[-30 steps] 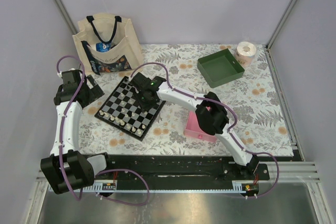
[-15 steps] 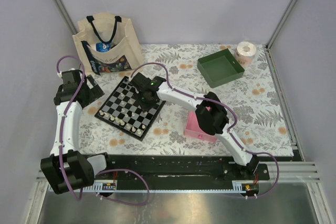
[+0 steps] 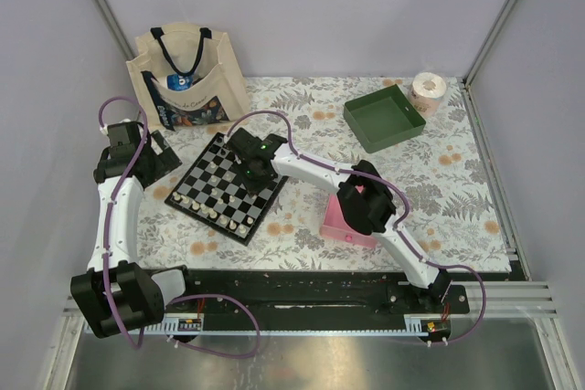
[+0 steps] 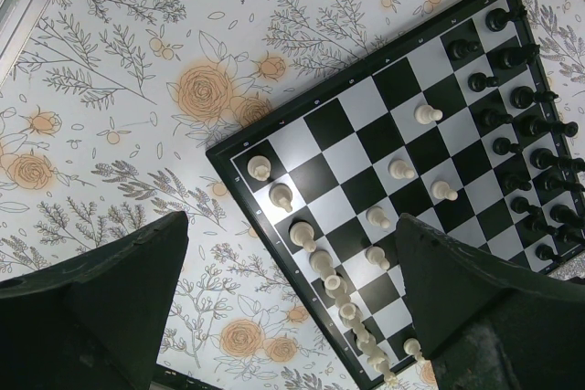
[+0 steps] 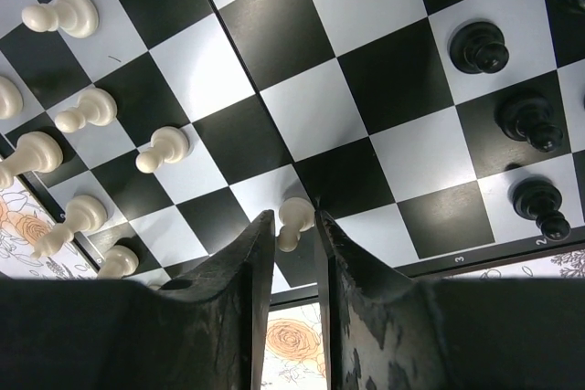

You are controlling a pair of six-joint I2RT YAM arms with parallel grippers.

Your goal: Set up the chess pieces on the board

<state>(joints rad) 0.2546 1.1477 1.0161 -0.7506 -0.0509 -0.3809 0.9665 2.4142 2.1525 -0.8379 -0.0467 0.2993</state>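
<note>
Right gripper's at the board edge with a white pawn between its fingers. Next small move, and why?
Probably squeeze the right gripper shut on the small cream-white pawn before lifting. The pawn sits between the fingertips near the edge of the black-and-white checkered chessboard, but a firm grip isn't clear.

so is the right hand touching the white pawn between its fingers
Cannot tell: right wrist view shows the white pawn filling the slot between the fingers.

Looking like a robotics lab cell: plain grey wall panels (image 3: 320, 6) and aluminium posts (image 3: 102, 6) are boxing in the table (image 3: 457, 180), and the cabled left arm (image 3: 117, 216) and right arm (image 3: 311, 168) are sitting bolted to a black rail (image 3: 302, 291) along the bottom edge.
</note>
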